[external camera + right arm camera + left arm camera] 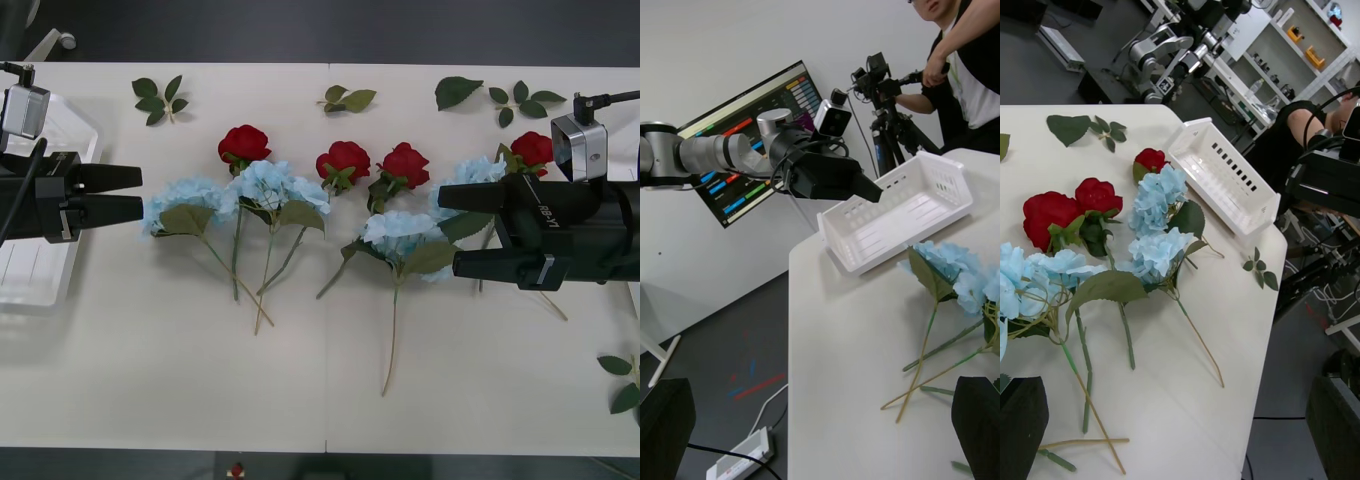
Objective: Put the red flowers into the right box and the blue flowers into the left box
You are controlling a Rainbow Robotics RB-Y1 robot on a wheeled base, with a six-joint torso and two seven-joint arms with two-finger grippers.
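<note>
your left gripper and right gripper hang open, holding nothing; pinch the light, floppy blue flowers and red flowers by their thin stems, not the soft heads.

The right gripper hides part of a blue flower; the left box is cut off.

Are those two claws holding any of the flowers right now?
No. The left gripper and right gripper are both open and hold nothing; the red flowers and blue flowers all lie on the table.
</note>
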